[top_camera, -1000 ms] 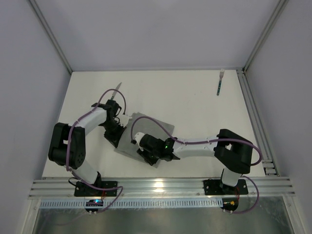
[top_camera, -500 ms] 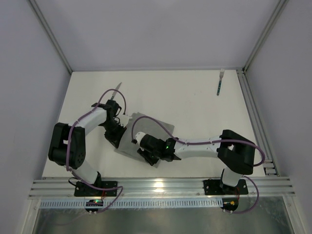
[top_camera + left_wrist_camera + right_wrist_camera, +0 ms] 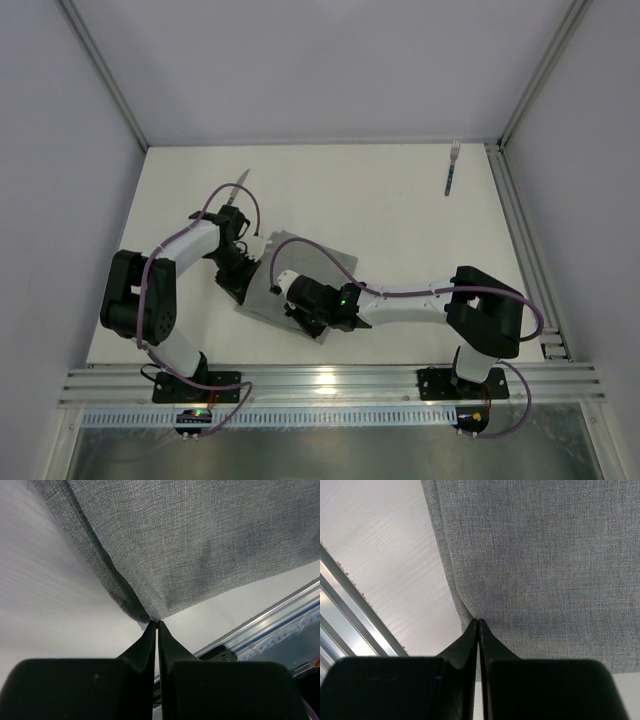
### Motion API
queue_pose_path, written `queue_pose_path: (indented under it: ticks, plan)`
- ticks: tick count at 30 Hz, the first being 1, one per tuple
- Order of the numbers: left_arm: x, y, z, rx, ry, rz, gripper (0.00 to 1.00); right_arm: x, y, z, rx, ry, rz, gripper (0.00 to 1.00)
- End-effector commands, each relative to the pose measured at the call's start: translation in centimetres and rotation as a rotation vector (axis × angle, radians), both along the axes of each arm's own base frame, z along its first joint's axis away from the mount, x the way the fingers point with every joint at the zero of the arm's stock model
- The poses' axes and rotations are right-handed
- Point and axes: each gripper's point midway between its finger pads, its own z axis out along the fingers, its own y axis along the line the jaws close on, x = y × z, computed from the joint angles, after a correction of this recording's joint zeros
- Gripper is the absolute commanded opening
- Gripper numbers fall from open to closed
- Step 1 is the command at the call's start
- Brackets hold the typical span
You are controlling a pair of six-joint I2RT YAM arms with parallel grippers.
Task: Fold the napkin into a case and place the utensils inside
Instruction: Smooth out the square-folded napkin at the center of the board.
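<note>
At napkin edge | left end effector pinching | right end effector pinching

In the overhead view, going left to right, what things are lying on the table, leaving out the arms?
knife → napkin → fork
</note>
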Motion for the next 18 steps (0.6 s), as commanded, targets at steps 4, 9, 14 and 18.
queue_pose_path:
  ticks: [4, 9, 14, 18]
  plan:
    - [0.0, -1.1, 1.6, -0.066, -0.017, -0.034, 0.0, 0.4, 1.3, 3.0, 0.084, -0.037, 0.0, 0.03]
    - [0.2, -0.5, 2.8, -0.047, -0.059, -0.056, 0.0, -0.3, 1.0, 4.5, 0.116, -0.039, 0.041, 0.03]
    - [-0.4, -0.1, 2.8, -0.032, -0.032, -0.063, 0.0, -1.2, 1.1, 4.5, 0.133, -0.005, 0.072, 0.03]
    - [-0.9, 0.5, 3.0, -0.008, -0.018, -0.082, 0.0, -1.7, 0.5, 3.5, 0.117, 0.016, 0.079, 0.03]
